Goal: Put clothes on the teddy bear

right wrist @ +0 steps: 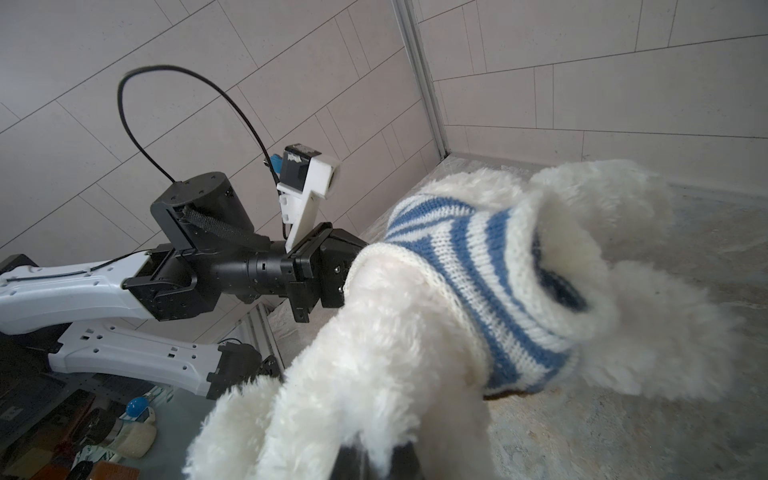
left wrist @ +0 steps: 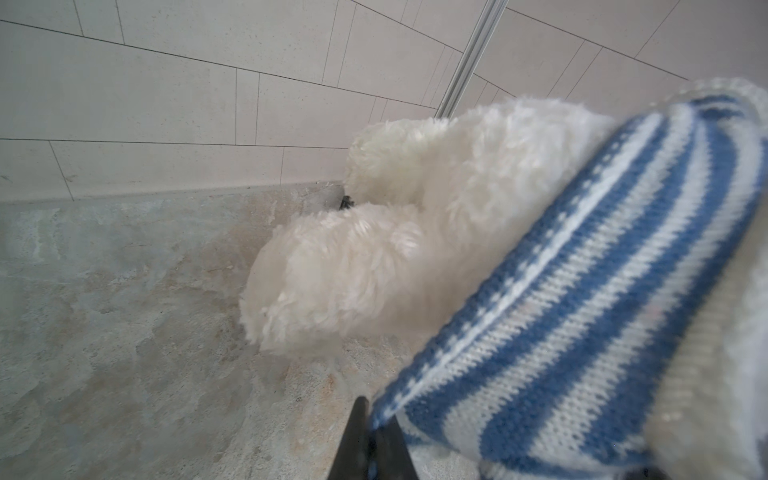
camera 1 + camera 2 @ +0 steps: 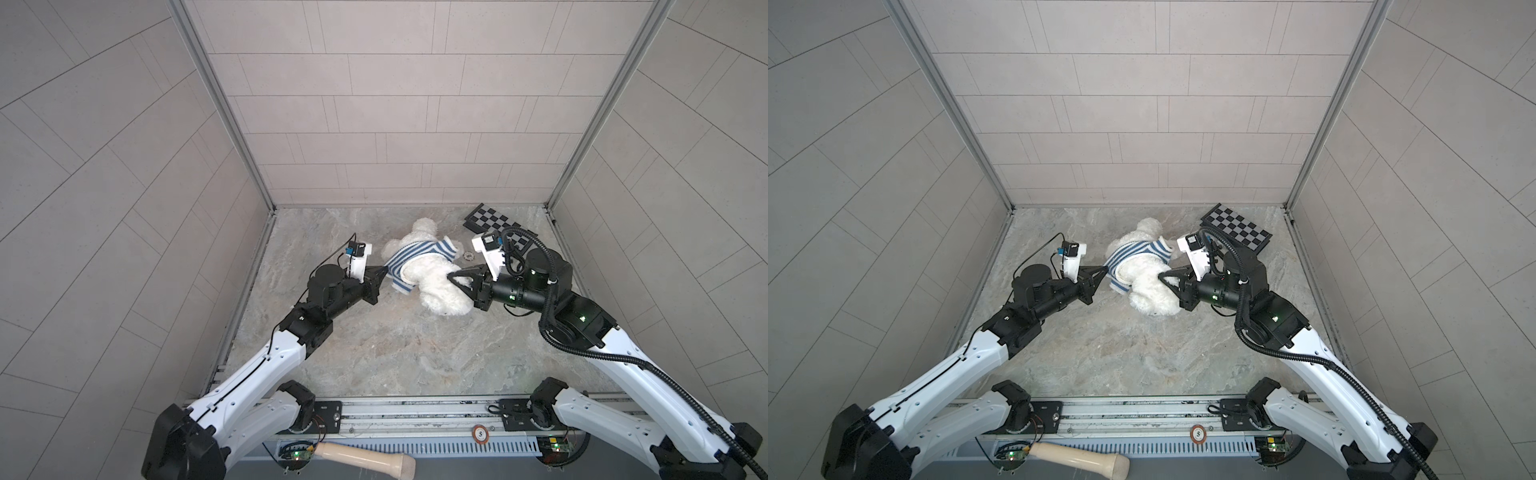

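Nearest you, a beige handle point(image 3: 365, 458) lies in front of the rail. A round tag marked 5 point(image 3: 480, 433) sits on the rail to its right. From the rail both arms reach forward over the marbled desk point(image 3: 395, 353) and meet the toy from opposite sides.

Your left fingers point(image 3: 383, 272) are nipped together on the hem of the striped shirt point(image 3: 405, 255). In both top views the knit is drawn out to a point at their tips. In the left wrist view the blue-and-white edge point(image 2: 582, 311) runs down between the two dark fingers point(image 2: 359, 436), which stand almost together.

Your right fingers point(image 3: 454, 276) are closed on a leg of the teddy bear point(image 3: 432, 286). The right wrist view shows white fur bunched between them point(image 1: 403, 459).

The teddy bear lies on the desk past the middle, between the two arms. Its legs point toward you and its head toward the back wall. The shirt is on its body, with the hem ridden up around the torso point(image 1: 478, 257) and the sleeves out to either side.

Just beyond the bear's right-hand sleeve lies a small round thing point(image 3: 468, 255), too small to make out. Farthest off, a checkerboard point(image 3: 492, 219) lies flat in the far right corner of the desk.
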Tool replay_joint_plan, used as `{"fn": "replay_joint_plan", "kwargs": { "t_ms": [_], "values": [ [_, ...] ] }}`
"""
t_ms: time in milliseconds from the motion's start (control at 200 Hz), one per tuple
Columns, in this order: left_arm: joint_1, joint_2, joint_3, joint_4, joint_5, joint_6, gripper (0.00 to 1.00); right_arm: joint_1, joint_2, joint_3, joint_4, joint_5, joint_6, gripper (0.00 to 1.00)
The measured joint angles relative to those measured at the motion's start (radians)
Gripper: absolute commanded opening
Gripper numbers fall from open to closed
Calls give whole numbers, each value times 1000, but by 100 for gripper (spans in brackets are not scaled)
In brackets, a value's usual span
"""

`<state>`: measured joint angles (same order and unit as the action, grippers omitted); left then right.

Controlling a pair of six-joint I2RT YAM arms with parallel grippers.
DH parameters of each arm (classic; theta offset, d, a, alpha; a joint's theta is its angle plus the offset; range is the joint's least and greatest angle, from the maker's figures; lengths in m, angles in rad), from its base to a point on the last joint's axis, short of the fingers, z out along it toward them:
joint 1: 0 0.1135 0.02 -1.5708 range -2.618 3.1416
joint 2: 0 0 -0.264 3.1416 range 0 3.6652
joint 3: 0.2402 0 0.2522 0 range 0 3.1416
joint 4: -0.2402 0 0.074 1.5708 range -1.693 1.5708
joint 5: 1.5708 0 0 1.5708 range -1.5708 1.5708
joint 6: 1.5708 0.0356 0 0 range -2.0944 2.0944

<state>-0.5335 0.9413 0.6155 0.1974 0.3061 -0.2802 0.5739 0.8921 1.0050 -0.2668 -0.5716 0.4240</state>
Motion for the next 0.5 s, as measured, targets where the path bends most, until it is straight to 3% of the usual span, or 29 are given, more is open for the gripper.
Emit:
{"fn": "replay_joint_plan", "kwargs": {
  "t_ms": [115, 350, 416, 501],
  "values": [
    [-12, -64, -26, -13, -18, -13, 43, -23, 13, 28, -6, 12, 13, 0],
    [-35, -290, -23, -144, -112, 50, 62, -64, 31, 58, -31, 68, 71, 0],
    [-79, -346, -10, -206, -131, 95, 74, -80, 47, 62, -39, 86, 105, 0],
    [-197, -379, 37, -295, -155, 178, 81, -97, 83, 69, -51, 109, 154, 0]
  ]
}}
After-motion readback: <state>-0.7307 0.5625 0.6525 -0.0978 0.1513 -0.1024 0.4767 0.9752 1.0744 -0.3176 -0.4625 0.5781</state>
